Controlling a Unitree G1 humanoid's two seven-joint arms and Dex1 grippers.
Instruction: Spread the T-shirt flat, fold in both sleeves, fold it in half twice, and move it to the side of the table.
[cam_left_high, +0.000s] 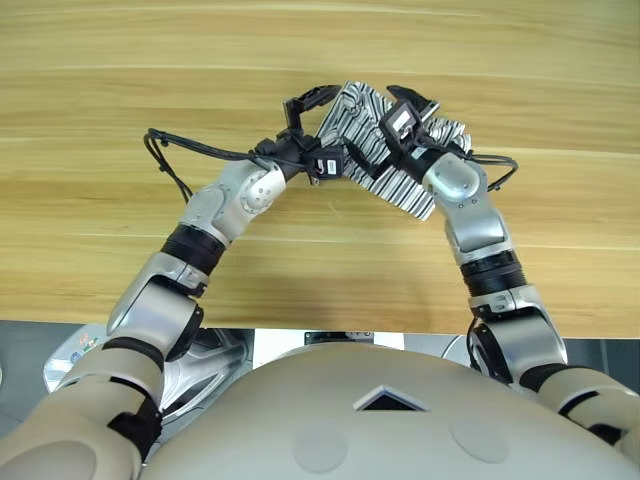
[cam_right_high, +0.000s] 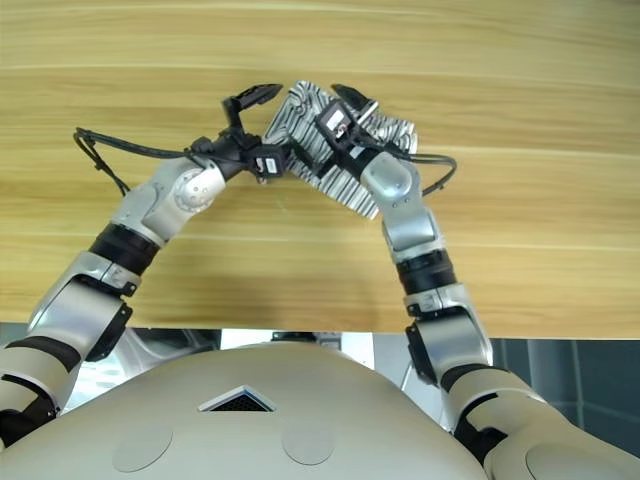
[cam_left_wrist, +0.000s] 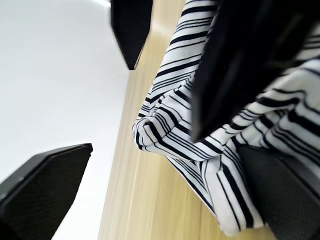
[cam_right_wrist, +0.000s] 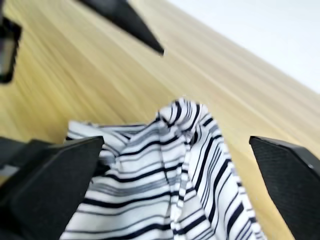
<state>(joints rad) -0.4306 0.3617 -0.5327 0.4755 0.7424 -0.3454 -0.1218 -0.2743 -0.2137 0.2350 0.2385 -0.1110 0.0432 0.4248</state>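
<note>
A black-and-white striped T-shirt (cam_left_high: 405, 188) lies bunched in a crumpled heap on the wooden table (cam_left_high: 120, 70), a little right of centre. My right gripper (cam_right_wrist: 176, 142) stands open directly over the heap, and striped cloth (cam_right_wrist: 150, 195) lies between its two fingers. At the heap's left edge my left gripper (cam_left_wrist: 111, 106) is open, fingers spread wide, with striped cloth between them. The shirt's other folds (cam_left_wrist: 180, 130) lie just beside it. Both grippers (cam_left_high: 308, 112) (cam_left_high: 412, 102) meet at the shirt, and the arms hide its middle.
Bare wood stretches wide to the left, right and far side of the shirt. The table's near edge (cam_left_high: 300, 328) runs just in front of my body. A black cable (cam_left_high: 175, 150) loops off the left forearm above the tabletop.
</note>
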